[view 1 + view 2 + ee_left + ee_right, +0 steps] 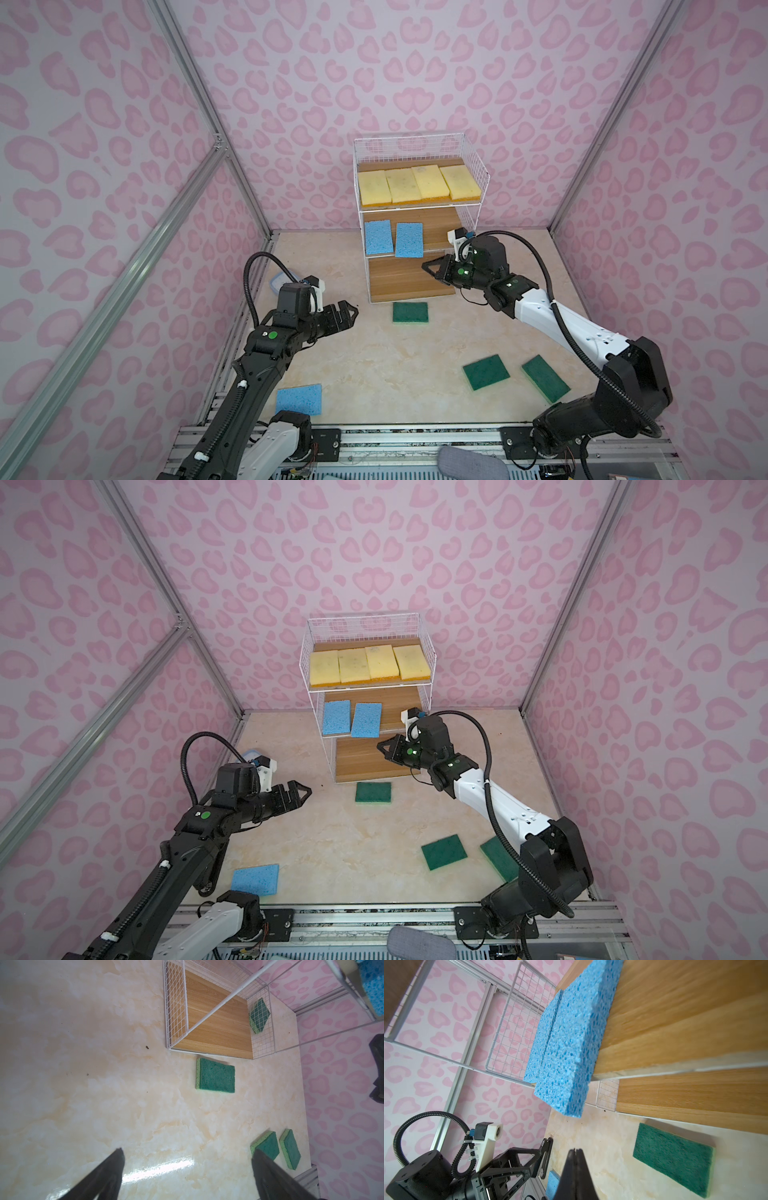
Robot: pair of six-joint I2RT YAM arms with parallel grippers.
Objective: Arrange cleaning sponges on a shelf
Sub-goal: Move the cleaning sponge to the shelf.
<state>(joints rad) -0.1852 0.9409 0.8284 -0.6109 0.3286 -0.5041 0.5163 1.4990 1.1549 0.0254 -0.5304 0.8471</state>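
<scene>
shelf [409,280]: stands at 12 o'clock on the surface [374,357]; its bottom board is bare.
yellow sponges [419,183]: four in a row, filling the top tier.
blue sponges [378,237]: two side by side on the middle tier. The one toward 3 o'clock [409,240] is skewed and overhangs the front edge. A third blue sponge [298,399] lies flat at 7 o'clock, beside the left arm [257,361].
green sponges [410,312]: one lies flat just at 6 o'clock of the shelf's front, and two [486,372] lie close together at 5 o'clock. A fourth [259,1015] shows in the left wrist view through the wire side, on the surface beyond the shelf.
left tool [187,1150]: spread wide and empty, hovering at 9 o'clock of the nearest green sponge.
right tool [576,1151]: pressed together on nothing, at the 3 o'clock end of the shelf front, near the height of the middle board.
handling: probably light, soft and springy. The scourer face looks rough, so slipping seems unlikely.
hold: lying flat, each sponge offers only thin edges. Pinch across the short width, firmly enough to dent the foam without folding it.
</scene>
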